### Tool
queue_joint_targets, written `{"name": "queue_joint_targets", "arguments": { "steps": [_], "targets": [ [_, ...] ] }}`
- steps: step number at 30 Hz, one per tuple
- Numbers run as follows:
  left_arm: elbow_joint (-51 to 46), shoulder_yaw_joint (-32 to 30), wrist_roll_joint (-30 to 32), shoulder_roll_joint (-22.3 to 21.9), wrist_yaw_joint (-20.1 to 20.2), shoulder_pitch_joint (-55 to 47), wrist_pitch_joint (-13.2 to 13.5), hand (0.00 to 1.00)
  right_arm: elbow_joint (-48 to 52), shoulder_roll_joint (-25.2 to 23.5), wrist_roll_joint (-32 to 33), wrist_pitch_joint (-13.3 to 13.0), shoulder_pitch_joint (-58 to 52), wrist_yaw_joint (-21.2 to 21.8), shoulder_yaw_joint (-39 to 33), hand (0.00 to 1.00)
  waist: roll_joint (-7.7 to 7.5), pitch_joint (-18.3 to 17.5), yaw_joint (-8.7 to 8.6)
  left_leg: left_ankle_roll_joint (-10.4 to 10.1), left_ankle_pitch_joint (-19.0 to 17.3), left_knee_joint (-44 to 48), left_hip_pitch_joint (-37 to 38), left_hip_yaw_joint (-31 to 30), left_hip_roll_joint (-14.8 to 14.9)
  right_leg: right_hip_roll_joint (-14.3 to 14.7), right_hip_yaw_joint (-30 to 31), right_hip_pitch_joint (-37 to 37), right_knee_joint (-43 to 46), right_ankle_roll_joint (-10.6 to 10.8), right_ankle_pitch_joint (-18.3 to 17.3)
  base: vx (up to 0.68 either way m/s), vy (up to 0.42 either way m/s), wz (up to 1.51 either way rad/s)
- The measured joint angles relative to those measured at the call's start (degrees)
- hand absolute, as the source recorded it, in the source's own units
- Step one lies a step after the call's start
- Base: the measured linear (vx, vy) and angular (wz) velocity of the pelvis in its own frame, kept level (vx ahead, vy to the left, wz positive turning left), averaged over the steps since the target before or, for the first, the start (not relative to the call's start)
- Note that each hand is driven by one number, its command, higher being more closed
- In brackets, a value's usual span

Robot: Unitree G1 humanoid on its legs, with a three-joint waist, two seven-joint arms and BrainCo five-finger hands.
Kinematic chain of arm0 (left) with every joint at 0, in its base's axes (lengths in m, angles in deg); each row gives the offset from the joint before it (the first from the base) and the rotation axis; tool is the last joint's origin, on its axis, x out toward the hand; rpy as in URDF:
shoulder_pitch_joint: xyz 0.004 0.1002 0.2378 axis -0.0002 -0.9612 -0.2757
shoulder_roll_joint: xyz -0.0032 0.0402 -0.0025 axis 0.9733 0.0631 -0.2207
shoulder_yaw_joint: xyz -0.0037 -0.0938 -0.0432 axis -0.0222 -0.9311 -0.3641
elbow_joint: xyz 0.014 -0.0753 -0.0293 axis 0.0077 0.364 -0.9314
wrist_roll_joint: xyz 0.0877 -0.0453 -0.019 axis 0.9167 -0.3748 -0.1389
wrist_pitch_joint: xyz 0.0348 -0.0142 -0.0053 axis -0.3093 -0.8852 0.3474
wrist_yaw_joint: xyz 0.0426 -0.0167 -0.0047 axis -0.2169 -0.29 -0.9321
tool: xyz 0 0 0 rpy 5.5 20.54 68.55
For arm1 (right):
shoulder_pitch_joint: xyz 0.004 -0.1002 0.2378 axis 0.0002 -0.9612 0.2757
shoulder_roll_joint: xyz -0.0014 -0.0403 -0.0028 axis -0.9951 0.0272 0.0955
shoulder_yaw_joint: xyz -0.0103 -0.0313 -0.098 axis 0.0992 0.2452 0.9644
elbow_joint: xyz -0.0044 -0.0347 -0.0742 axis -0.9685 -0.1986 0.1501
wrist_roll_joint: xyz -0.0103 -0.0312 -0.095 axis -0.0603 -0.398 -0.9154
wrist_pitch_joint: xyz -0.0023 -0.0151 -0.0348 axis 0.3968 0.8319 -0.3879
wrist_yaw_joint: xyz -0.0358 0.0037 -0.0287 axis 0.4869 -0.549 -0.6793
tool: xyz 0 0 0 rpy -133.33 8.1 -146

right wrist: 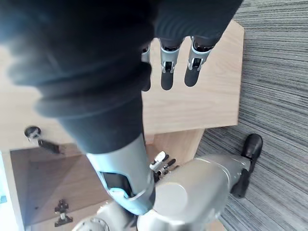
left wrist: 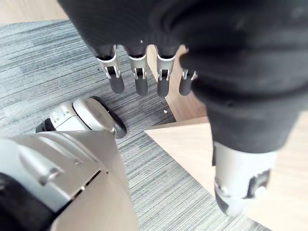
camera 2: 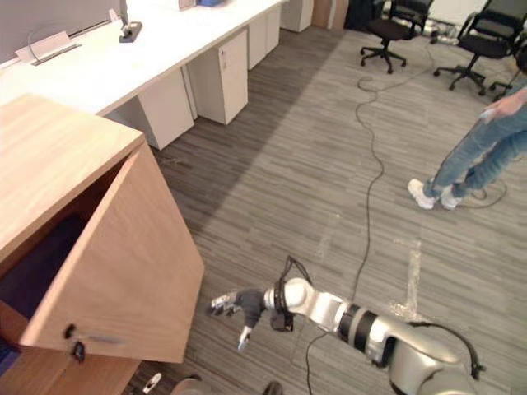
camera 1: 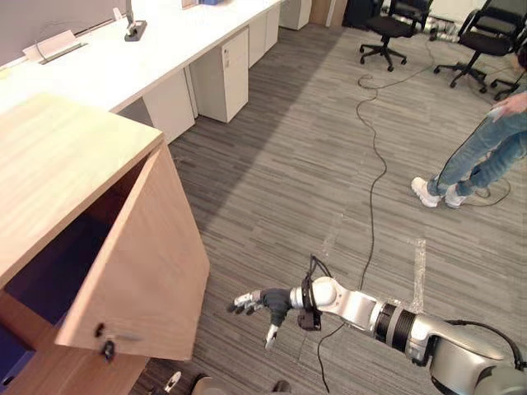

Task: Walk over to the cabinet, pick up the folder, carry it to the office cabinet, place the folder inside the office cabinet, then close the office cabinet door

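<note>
Left eye view: right hand (camera 1: 268, 304), fingers apart and empty, is hovering near the open cabinet door (camera 1: 140, 271) ahead; push flat-palmed near its free edge.

Office: white desks (camera 1: 165, 49), swivel chairs (camera 1: 391, 29).

Right hand (camera 2: 240, 305), fingers straight, just beside the half-open office cabinet door (camera 2: 123, 284)

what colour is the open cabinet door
The cabinet door is light wood with a pale grain, seen best in the left eye view.
</note>
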Motion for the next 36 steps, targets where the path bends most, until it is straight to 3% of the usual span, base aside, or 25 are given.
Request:
{"name": "queue_joint_targets", "arguments": {
  "steps": [5,10,12,13,15,16,18,19,22,23,26,28,30,34,36],
  "targets": [
    [2.19,-2.96,-1.15,-0.14,0.91,-0.59,-0.71,0.00,-0.11,-2.93,-2.34,0.17,-2.46,2.80,2.83,0.00,-1.56,-0.98,0.69,0.01,-0.08,-0.12,0.00,-0.01,0.06,0.03,-0.02,-0.04,0.08,0.20,0.12,-0.04,0.033,0.02],
    [2.18,-4.49,-1.23,0.01,1.12,-0.59,-0.83,0.00,-2.03,-4.61,-6.35,0.19,-2.89,3.01,3.30,0.00,-1.97,-0.86,1.76,0.02,-0.11,-0.72,-0.13,-0.10,0.04,-0.02,-0.52,-0.18,0.05,0.75,0.25,-0.04,0.034,0.09],
    [2.14,-4.47,-1.66,0.60,1.09,-0.05,-0.82,0.00,-4.10,-5.91,-6.64,0.07,-3.25,2.84,3.26,0.00,-2.80,-0.36,2.04,0.06,-0.03,0.06,-1.43,0.09,-0.06,-0.34,-2.38,-0.30,0.24,0.73,0.11,-0.03,0.019,0.41],
    [2.14,-4.47,-1.68,0.96,1.03,0.30,-0.82,0.00,-5.37,-6.52,-6.92,-0.01,-3.64,2.52,3.21,0.00,-3.31,-0.14,2.29,0.25,0.11,1.27,-2.81,1.19,-0.20,-0.67,-3.49,-0.60,0.38,0.65,-0.16,-0.04,0.018,0.56],
    [2.11,-4.41,-1.67,1.56,0.82,0.87,-0.82,0.00,-9.98,-8.75,-9.65,-0.50,-5.23,1.15,2.01,0.00,-4.91,0.55,3.01,2.93,1.83,3.36,-5.56,10.24,-0.45,-2.48,-6.59,-1.15,0.97,0.88,-0.55,-0.02,0.037,0.72],
    [2.12,-4.35,-1.66,1.49,0.73,0.84,-0.83,0.00,-11.62,-9.46,-10.64,-0.74,-5.99,0.63,1.24,0.00,-4.93,0.59,3.07,3.47,1.98,3.62,-5.85,13.12,-0.42,-2.91,-7.58,-1.07,1.11,1.01,-0.63,0.00,0.067,0.83],
    [2.14,-3.76,-1.66,1.53,0.45,1.00,-0.84,0.00,-20.15,-13.70,-15.47,-1.09,-10.38,-2.42,-4.49,0.00,-4.83,1.10,3.04,6.73,0.61,4.89,-6.14,24.06,0.36,-4.37,-12.42,0.02,1.60,1.43,-0.93,0.02,0.076,0.93],
    [2.15,-3.39,-1.64,1.61,0.40,0.86,-0.84,0.00,-22.65,-14.89,-17.31,-1.14,-11.09,-3.34,-5.62,0.00,-4.83,1.11,3.04,6.76,0.60,4.99,-6.17,25.46,0.55,-4.65,-13.30,0.24,1.76,1.72,-1.08,0.05,0.076,0.76],
    [2.25,-2.17,-1.61,1.19,0.40,0.34,-1.06,0.00,-36.48,-22.05,-27.88,-1.64,-12.97,-8.85,-15.07,0.00,-4.25,1.89,3.65,5.00,1.70,3.75,-5.95,24.98,-0.86,-6.17,-15.97,1.00,3.27,2.88,-1.56,0.07,0.096,0.52],
    [1.99,-1.56,-1.39,1.12,0.42,0.43,-1.08,0.00,-42.17,-24.81,-32.26,-1.68,-13.55,-11.61,-21.34,0.00,-4.18,1.92,3.54,4.25,2.60,2.04,-5.90,23.70,-1.97,-7.24,-17.59,1.01,4.16,3.50,-1.91,0.09,0.119,0.68],
    [1.93,-0.62,0.08,0.95,0.45,0.75,-1.11,0.00,-51.05,-28.58,-38.87,-0.59,-15.22,-18.34,-39.38,0.00,-4.00,2.00,3.63,4.85,5.89,-4.44,-4.41,20.80,-5.59,-9.96,-21.38,1.05,5.58,4.80,-2.32,0.09,0.130,0.76],
    [1.94,0.68,0.94,0.91,0.41,0.74,-1.20,0.00,-53.36,-28.52,-40.17,0.97,-17.41,-22.56,-54.26,0.00,-3.12,1.88,3.47,5.77,9.86,-12.50,-1.85,17.90,-8.55,-11.97,-24.57,1.40,7.08,5.86,-2.82,0.10,0.178,0.79],
    [1.93,1.84,1.63,0.89,0.39,1.02,-1.27,0.00,-53.48,-27.76,-40.01,2.34,-19.30,-25.66,-62.32,0.00,-2.34,1.96,2.97,6.19,10.47,-13.69,-2.15,14.83,-10.17,-13.47,-27.64,1.96,7.80,6.51,-2.92,0.12,0.180,0.86],
    [1.90,4.07,2.26,0.69,0.23,1.41,-1.32,0.00,-53.45,-27.06,-36.82,3.81,-22.58,-29.11,-71.82,0.00,-0.83,2.11,2.41,6.27,10.47,-13.46,-1.99,9.43,-13.73,-16.50,-32.81,4.70,9.01,6.77,-2.80,0.12,0.155,0.81],
    [0.87,4.66,3.57,0.26,0.01,1.45,-1.27,0.00,-53.40,-27.04,-35.03,3.89,-25.73,-29.65,-77.73,0.00,0.12,1.70,1.92,6.45,10.44,-13.43,-0.99,4.36,-16.55,-20.06,-38.10,8.07,12.89,8.04,-3.66,0.17,0.173,1.24]
  ]
}}
